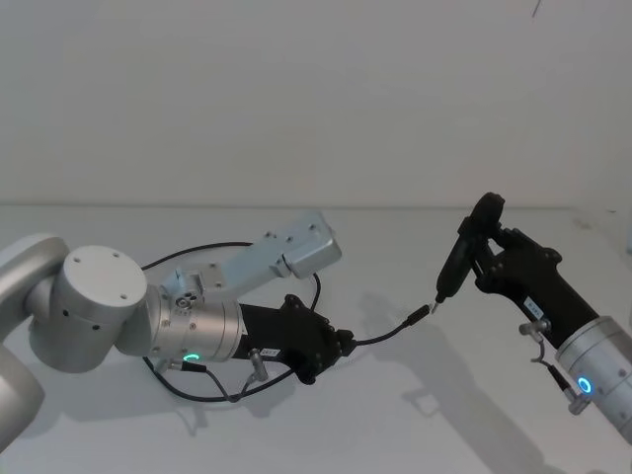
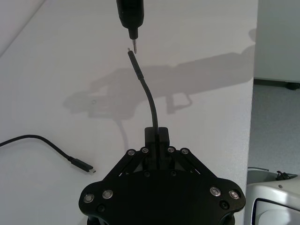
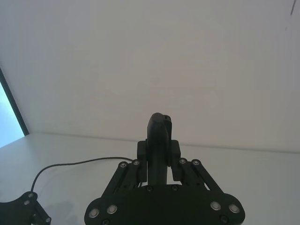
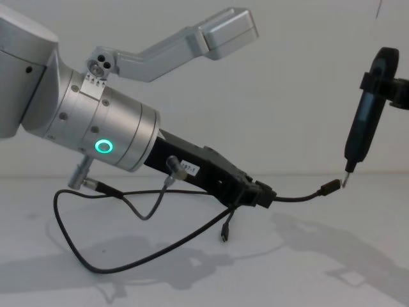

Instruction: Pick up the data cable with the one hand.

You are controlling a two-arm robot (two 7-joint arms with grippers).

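White table [image 1: 296, 434]; left gripper [image 1: 341, 346] fingers pinching data cable [image 1: 390, 331] near its plug.

white table [image 1: 415, 434] | pale wall [image 1: 296, 89] | possibly floor [image 2: 276, 136]

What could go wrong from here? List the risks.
1. The left tool grips the long thin black data cable well behind its plug, so the free end could sag or swing away from the slim black pointed probe held by the right tool.
2. The cable's slack loop on the white table could snag.
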